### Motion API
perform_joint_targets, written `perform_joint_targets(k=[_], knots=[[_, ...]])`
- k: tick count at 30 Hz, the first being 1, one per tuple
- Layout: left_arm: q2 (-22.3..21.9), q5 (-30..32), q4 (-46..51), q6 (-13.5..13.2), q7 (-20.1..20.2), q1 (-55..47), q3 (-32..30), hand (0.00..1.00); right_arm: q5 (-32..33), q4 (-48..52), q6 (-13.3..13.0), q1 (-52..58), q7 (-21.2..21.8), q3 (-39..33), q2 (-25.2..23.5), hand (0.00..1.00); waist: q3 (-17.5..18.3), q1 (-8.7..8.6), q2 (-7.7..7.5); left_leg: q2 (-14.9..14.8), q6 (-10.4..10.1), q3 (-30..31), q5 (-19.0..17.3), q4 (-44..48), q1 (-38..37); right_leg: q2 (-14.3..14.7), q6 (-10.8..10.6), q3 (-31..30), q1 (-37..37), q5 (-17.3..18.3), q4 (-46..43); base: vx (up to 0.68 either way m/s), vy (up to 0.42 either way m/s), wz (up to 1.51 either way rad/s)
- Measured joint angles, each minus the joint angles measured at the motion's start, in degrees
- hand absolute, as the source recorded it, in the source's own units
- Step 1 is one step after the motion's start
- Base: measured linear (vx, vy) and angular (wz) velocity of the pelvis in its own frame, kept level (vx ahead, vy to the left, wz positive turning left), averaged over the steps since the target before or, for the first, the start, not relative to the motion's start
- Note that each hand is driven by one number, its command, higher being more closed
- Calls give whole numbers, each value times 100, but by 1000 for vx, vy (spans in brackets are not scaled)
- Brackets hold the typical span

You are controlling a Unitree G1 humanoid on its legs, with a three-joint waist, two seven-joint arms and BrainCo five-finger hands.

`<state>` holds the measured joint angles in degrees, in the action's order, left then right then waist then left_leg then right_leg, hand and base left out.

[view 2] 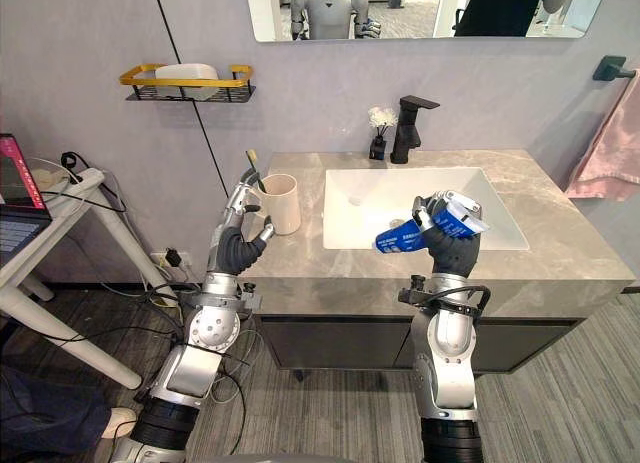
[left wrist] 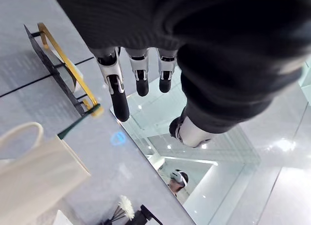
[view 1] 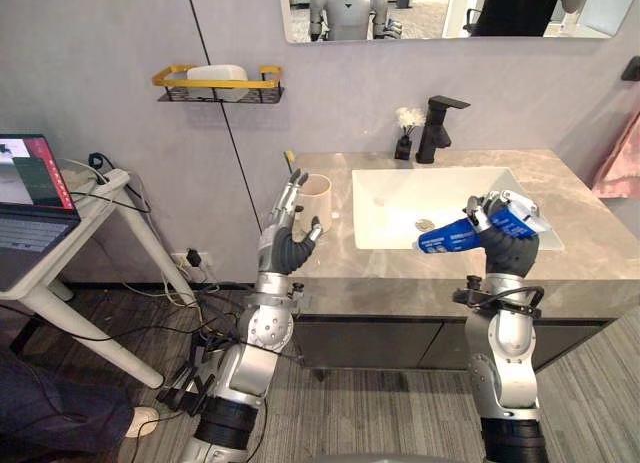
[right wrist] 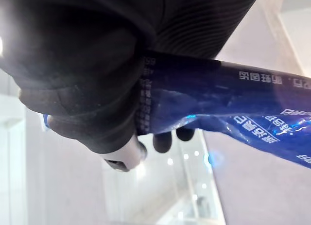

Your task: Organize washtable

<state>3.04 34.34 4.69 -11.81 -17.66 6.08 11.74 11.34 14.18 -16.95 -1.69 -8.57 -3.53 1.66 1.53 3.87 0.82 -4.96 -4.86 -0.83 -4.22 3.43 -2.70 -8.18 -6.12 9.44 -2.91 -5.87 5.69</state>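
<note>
A blue toothpaste tube [view 1: 452, 235] lies crosswise in my right hand [view 1: 503, 238], whose fingers curl round it above the front edge of the white sink [view 1: 400, 198]; the right wrist view shows the tube [right wrist: 233, 103] close up. A cream cup [view 1: 315, 203] with a toothbrush [view 1: 290, 161] in it stands on the grey marble washtable [view 1: 560, 178] at its left end. My left hand [view 1: 287, 241] is raised just in front of the cup, fingers straight, holding nothing. In the left wrist view the cup [left wrist: 34, 176] shows past the fingers [left wrist: 116, 94].
A black tap [view 1: 437, 126] and a small diffuser with white flowers [view 1: 405, 133] stand behind the sink. A yellow-rimmed wall shelf [view 1: 218, 83] holds soap. A side table with a laptop [view 1: 35, 188] stands left. A pink towel [view 1: 620, 158] hangs right. A mirror [view 1: 450, 8] above.
</note>
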Motion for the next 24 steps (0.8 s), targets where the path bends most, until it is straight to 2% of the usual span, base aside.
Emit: perform_joint_targets(k=[5, 10, 13, 17, 18, 20, 21, 24], knots=[[-63, -1, 47, 4, -5, -18, -114, 0, -4, 0, -15, 58, -14, -158, -33, 100, -27, 7, -13, 2, 1, 0, 0, -26, -9, -2, -7, 1, 1, 7, 0, 0, 0, 0], [-65, 0, 475, 13, -38, -237, -556, 0, -2, 64, -15, 117, -26, -534, -8, 100, -77, 9, -8, 1, 1, -10, 0, -33, -19, -1, -8, -9, 0, 10, 0, 0, 0, 0], [-74, -3, 797, -48, -131, -632, -770, 0, -1, 273, -20, -54, -71, -832, 195, 100, -98, 20, -21, 1, 1, -20, 0, -40, -28, 0, -9, -18, -3, 9, -1, 0, 0, 0], [-68, -4, 888, -242, -143, -1341, -875, 0, 21, 289, -127, -1028, -269, -1264, 909, 100, -221, 78, -67, 1, 2, -19, -1, -46, -90, 0, -13, -7, -114, 17, -1, -25, -1, 1], [-57, -16, 878, -300, -125, -1601, -774, 0, 103, 225, -265, -1392, -340, -1394, 1174, 100, -245, 162, -88, 1, 2, -19, -2, -56, -86, 0, -17, -2, -114, 27, -1, -63, -4, 4], [-35, -108, 795, -407, -28, -2011, -634, 0, 280, -62, -465, -2005, -473, -1515, 1610, 100, -273, 220, -134, 0, 2, 2, -1, -90, -65, -1, -15, 33, -116, 47, -2, -37, -5, 10], [11, -128, 528, -474, 121, -2152, -498, 0, 427, -302, -536, -2344, -573, -1523, 1889, 100, -284, 327, -151, -1, 2, 10, 1, -111, -65, -1, -15, 51, -115, 48, -2, -23, -7, 12], [120, -158, -523, -521, 456, -2345, -304, 0, 736, -1058, -567, -3172, -641, -1458, 2434, 100, -313, 436, -212, 0, -30, 98, 23, -144, -4, -6, -66, 155, -107, 92, -3, -4, -11, 18]])
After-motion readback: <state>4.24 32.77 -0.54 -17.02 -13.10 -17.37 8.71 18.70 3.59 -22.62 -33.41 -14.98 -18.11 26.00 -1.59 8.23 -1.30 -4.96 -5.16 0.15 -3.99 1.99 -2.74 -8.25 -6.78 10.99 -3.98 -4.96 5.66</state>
